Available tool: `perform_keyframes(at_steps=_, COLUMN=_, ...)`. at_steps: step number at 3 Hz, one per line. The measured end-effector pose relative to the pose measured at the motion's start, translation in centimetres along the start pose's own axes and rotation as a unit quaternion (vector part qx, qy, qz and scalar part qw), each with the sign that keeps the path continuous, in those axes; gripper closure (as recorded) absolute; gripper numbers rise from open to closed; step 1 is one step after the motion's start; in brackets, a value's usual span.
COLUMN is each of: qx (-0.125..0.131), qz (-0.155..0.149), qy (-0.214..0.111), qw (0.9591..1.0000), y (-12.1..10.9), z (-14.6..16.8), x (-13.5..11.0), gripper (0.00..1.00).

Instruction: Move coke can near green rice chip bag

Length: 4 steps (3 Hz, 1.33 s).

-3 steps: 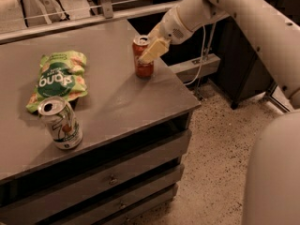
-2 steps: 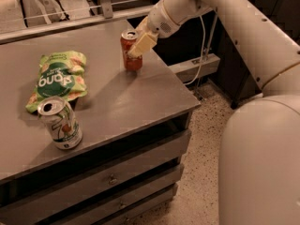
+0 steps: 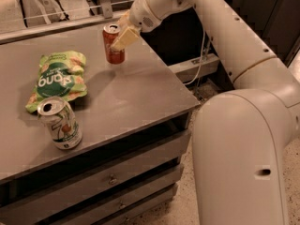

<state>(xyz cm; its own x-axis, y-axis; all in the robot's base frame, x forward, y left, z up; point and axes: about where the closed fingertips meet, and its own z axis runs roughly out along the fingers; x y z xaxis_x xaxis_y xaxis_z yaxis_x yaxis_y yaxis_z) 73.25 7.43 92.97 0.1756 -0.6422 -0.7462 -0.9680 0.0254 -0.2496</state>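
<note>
The coke can (image 3: 112,48), red with a silver top, is held upright just above the far middle of the grey table (image 3: 136,95). My gripper (image 3: 120,40) is shut on the can's upper right side, one tan finger (image 3: 125,36) showing in front of it. The arm reaches in from the upper right. The green rice chip bag (image 3: 57,79) lies flat on the table's left part, about a can's height to the left of and nearer than the coke can.
A white-and-green can (image 3: 60,124) with a silver top stands near the table's front left edge, just in front of the bag. Drawers (image 3: 112,177) sit under the tabletop. A metal rail (image 3: 56,25) runs along the back. The table's right edge drops to a speckled floor (image 3: 187,191).
My gripper has carried the coke can to the left along the far part of the table, closer to the green bag. The bag and the white-and-green can have not moved.
</note>
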Motion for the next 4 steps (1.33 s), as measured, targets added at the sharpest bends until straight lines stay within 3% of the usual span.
perform_keyframes(at_steps=2, qx=-0.026, qz=-0.015, qy=-0.020, qw=0.9993, y=1.9, z=4.1, x=-1.8, gripper=1.00)
perform_keyframes(at_steps=3, qx=-0.047, qz=-0.010, qy=-0.034, qw=0.9983, y=3.4, z=5.2, x=-2.6, gripper=0.85)
perform_keyframes(at_steps=4, qx=-0.086, qz=-0.006, qy=-0.061, qw=0.9944, y=4.8, z=6.3, x=-3.9, gripper=0.61)
